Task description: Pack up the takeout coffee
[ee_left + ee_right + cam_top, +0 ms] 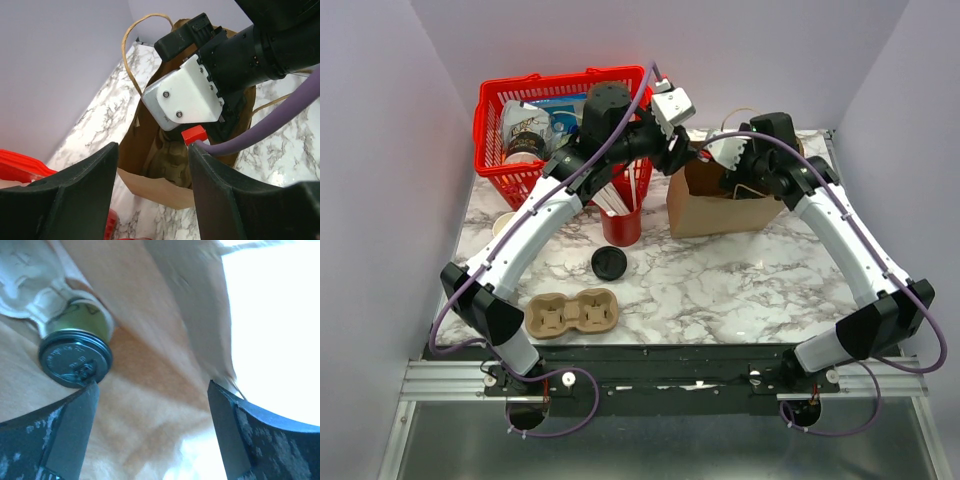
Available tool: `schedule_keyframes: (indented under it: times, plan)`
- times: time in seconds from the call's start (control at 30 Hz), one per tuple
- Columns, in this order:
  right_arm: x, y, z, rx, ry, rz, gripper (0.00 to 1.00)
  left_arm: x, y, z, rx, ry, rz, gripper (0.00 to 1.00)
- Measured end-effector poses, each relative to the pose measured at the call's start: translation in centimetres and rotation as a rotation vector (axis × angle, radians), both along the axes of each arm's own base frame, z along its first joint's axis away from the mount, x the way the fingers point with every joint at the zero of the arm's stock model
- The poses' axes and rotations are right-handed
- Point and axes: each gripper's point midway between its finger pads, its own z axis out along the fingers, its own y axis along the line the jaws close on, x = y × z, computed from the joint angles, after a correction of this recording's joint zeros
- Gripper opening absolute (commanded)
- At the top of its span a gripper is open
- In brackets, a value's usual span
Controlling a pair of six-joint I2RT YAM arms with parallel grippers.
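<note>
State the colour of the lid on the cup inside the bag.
The lid is black; right wrist view.

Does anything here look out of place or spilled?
Only a loose black lid lying on the table with no cup under it. Nothing looks spilled; the coffee in the bag has its lid on.

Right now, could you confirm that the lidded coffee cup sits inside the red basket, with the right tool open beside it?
The container is wrong: the lidded coffee cup sits inside the brown paper bag, as the right wrist view shows; the right tool is indeed open beside it.
</note>
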Motion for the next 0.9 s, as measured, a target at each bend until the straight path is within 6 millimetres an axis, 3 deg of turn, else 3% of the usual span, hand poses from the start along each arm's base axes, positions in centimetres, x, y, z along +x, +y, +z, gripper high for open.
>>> schedule_keyframes:
  times: [0.3,0.53,0.77,0.9]
  plan:
    - [1.6,0.6,4.6,0.069,-0.111,-0.015,0.97,-0.4,0.4,0.4,0.004,-0.006,0.013,0.7]
    - [2.0,0.7,7.1,0.094,-0.174,-0.014,0.97,-0.8,2.4,0.3,0.032,-0.016,0.085,0.7]
    - [2.4,0.8,9.9,0.12,-0.245,-0.018,0.98,-0.9,6.4,-1.1,0.098,0.002,0.186,0.7]
    - [2.5,0.6,15.2,0.196,-0.374,-0.046,0.97,-0.2,10.1,-2.3,0.132,0.042,0.279,0.7]
